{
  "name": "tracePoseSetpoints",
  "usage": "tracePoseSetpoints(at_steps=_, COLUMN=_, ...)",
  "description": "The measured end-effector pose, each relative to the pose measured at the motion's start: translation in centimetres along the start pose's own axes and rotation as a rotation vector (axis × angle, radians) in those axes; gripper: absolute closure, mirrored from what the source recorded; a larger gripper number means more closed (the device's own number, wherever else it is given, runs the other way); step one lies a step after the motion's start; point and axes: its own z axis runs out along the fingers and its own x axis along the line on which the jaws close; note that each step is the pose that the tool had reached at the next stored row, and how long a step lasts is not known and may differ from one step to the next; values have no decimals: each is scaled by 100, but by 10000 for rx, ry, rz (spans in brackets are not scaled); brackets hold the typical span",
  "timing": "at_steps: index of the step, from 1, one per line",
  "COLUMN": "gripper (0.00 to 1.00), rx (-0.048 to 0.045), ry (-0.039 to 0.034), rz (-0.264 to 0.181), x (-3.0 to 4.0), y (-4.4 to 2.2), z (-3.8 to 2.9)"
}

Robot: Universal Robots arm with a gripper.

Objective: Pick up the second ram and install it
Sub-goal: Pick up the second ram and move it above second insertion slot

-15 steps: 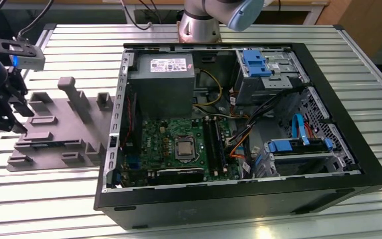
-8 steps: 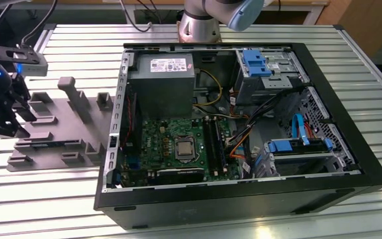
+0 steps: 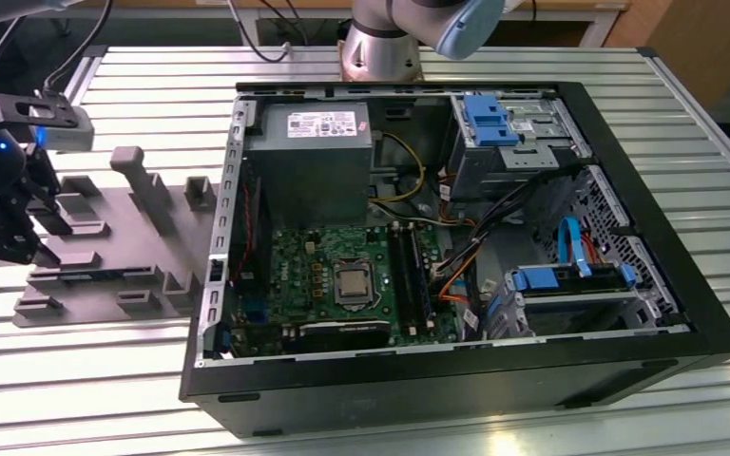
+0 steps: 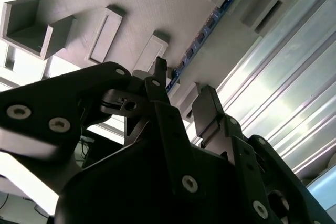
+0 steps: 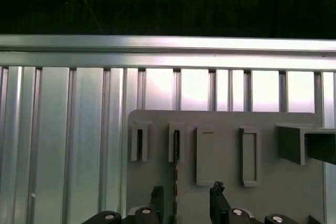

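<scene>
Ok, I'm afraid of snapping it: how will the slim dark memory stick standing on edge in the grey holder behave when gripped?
Probably stiff and light: the slim dark memory stick is a thin board. On edge in the grey slotted holder, it may tip if nudged. Exposed chips suggest fragility, so the open black gripper should squeeze gently.

Slatted metal table (image 3: 86, 389) carries a grey fixture plate (image 3: 114, 249) and open computer case (image 3: 467, 378).
</scene>
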Motion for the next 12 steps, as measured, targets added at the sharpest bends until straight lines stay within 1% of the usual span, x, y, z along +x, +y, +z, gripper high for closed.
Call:
tracePoseSetpoints(at_steps=4, gripper=53, rx=35, ry=3, rz=1, x=1, y=0, z=65)
tracePoseSetpoints(at_steps=12, gripper=53, rx=38, ry=3, rz=1, x=10, y=-3, z=211)
